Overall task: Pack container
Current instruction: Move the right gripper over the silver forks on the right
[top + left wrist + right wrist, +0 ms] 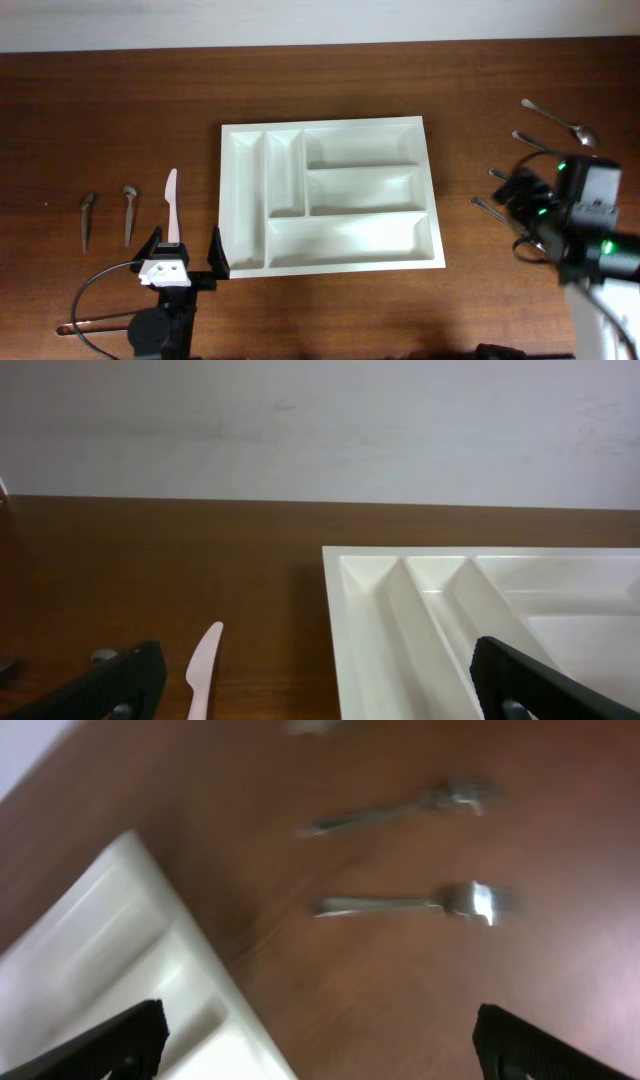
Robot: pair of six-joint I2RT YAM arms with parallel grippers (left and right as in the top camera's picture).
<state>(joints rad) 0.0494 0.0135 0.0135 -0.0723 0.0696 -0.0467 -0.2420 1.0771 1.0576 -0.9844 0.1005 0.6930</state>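
Five-slot container (325, 125): big white plastic cutlery tray, lying flat pretty much dead centre on the brown table (100, 110).
Slots: two narrow upright ones down its left side, three wide ones filling the rest, with the front one the longest.
Left gripper (186, 250): parked at the container's front-left corner with its jaws spread wide and nothing between them. One finger is right against the container's left edge. Can't tell if it actually touches.
Plastic knife (172, 205): white, lying lengthwise just left of the container, right behind the left gripper.
Metal utensil (129, 212): a bit further left of the container than the knife, also lying lengthwise.
Second metal utensil (86, 220): furthest left of the container, beside the first one.
Right gripper (320, 1020): well off to the container's right, jaws gaping too, holding nothing. Its wrist view is kinda blurry.
Far fork (400, 810): on the table right of the container.
Near fork (410, 905): just in front of the far fork, roughly parallel to it.
Spoon (562, 122): way out past the container's back-right corner.
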